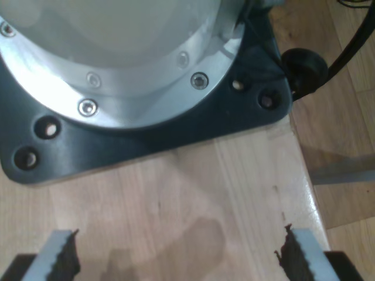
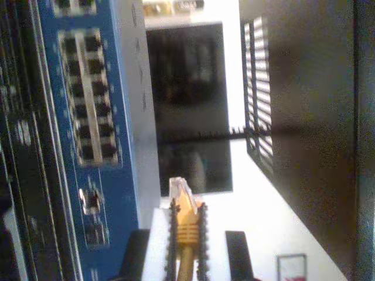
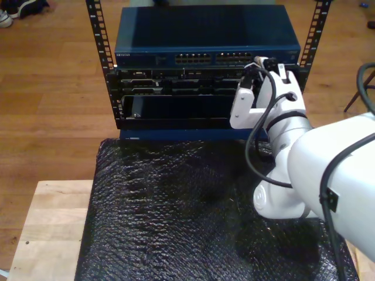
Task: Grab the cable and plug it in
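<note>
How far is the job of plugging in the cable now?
Done: my second tool is shut on the cable, with the clear plug sticking out ahead. In hand: the plug is close to the blue switch but still apart from its ports. Left: line up and push it in. My first tool is open over bare wood.

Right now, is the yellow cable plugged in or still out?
Out. The cable sits clamped in my second tool, its clear plug in open air beside the blue switch, not in a port.
</note>
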{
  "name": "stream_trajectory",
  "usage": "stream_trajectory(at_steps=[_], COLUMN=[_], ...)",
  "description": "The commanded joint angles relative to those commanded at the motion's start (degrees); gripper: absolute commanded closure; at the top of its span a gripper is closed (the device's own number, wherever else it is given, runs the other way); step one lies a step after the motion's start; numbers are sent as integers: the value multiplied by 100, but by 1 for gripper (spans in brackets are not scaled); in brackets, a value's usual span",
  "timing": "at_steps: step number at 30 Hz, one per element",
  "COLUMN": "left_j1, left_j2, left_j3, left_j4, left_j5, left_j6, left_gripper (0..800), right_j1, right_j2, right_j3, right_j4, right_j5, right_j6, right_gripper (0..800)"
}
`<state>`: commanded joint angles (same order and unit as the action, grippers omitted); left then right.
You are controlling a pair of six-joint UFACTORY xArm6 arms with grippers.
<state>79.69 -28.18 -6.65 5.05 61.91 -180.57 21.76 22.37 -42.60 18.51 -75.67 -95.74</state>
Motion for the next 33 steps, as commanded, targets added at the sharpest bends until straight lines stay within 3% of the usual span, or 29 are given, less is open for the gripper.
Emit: stream_trajectory(at_steps=[10, 33], left_j1=[0, 0], left_j2=[0, 0], left_j3=[0, 0], left_j4=[0, 0], left_j5=[0, 0], left_j6=[0, 0], left_gripper=[0, 0], right_j1=[158, 378], right_j2=[387, 1486], right_j3=[-158, -1591], right_j4=[290, 1073], right_j5=[-510, -668], right_j6=[-325, -747], right_gripper=[800, 800])
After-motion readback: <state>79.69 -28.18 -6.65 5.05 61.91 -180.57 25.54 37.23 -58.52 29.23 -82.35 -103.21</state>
